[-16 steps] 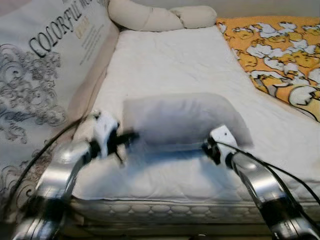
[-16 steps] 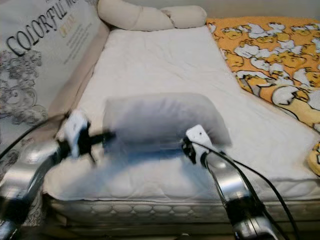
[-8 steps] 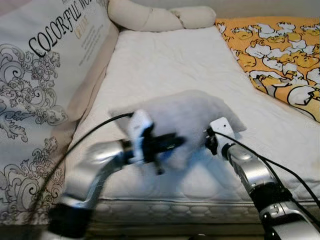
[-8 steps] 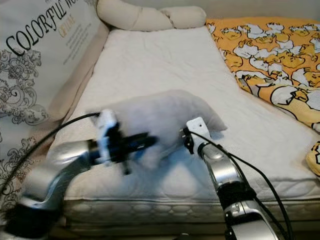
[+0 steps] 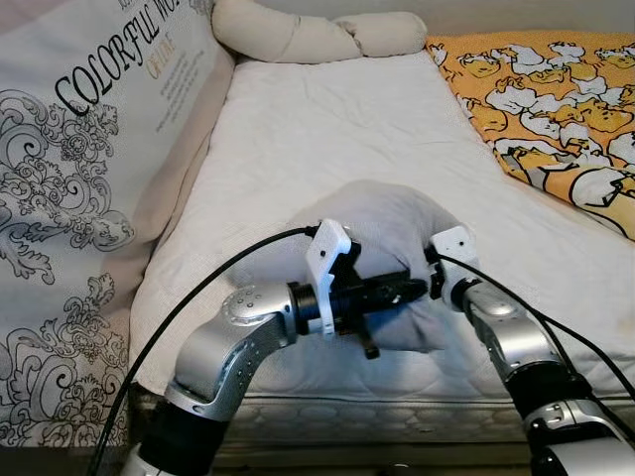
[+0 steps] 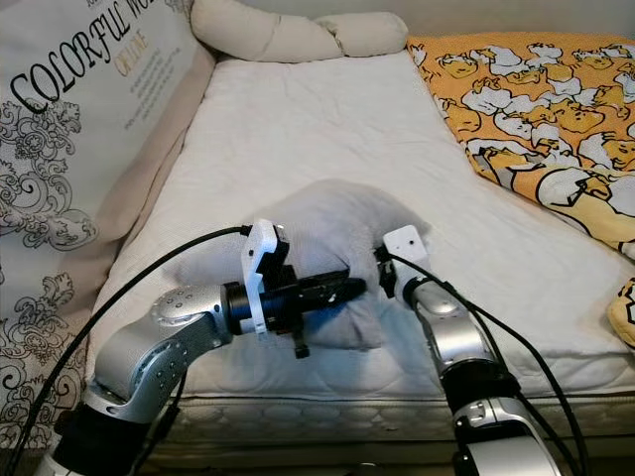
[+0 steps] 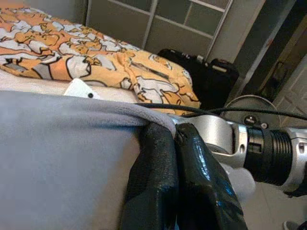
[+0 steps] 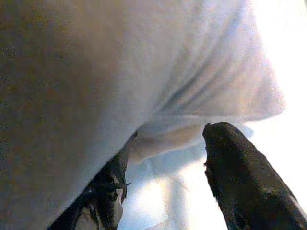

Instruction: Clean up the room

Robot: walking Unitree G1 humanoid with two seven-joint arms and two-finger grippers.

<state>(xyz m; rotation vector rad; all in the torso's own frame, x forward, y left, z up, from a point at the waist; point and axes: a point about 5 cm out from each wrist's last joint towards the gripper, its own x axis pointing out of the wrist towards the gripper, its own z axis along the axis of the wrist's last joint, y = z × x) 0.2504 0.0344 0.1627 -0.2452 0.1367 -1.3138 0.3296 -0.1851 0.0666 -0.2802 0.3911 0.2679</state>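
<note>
Left wrist view: my left gripper (image 7: 175, 139) pinches the pillow (image 5: 382, 223) edge; right gripper (image 8: 165, 158) gapes beneath it; I'd lift evenly, keeping both ends level.

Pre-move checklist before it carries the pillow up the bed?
1. Left gripper shut on pillow edge: ok.
2. Right gripper grip: not ok, fingers open around a fold of fabric.
3. Pillow lifted off mattress: cannot tell.
4. Path up the mattress free: ok.
5. Orange duck blanket apart from pillow: ok.
6. Left arm cable loose, not snagged: ok.
</note>
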